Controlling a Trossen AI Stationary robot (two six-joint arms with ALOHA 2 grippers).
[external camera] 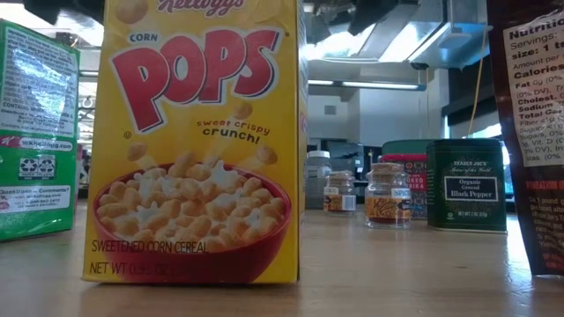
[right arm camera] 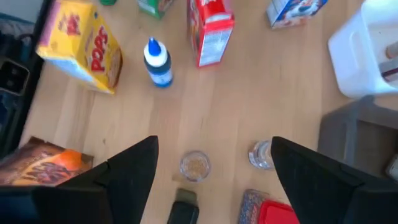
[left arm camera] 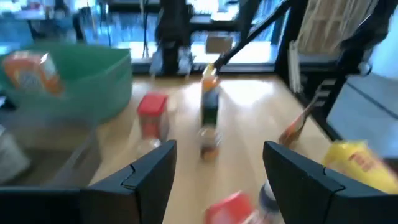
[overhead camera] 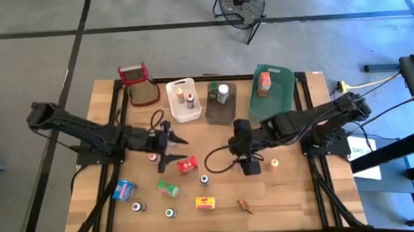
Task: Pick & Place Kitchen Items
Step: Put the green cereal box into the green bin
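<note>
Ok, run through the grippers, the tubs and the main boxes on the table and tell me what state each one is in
left gripper: open, empty, over the table.
right gripper: open, empty, above the table.
green tub: upright, holds an orange box.
white tub: upright, two small bottles inside.
brown tub: upright, two jars inside.
Corn Pops box: standing upright in the low view.
red box: on the table, not held.
black pepper tin: upright, closed.
</note>
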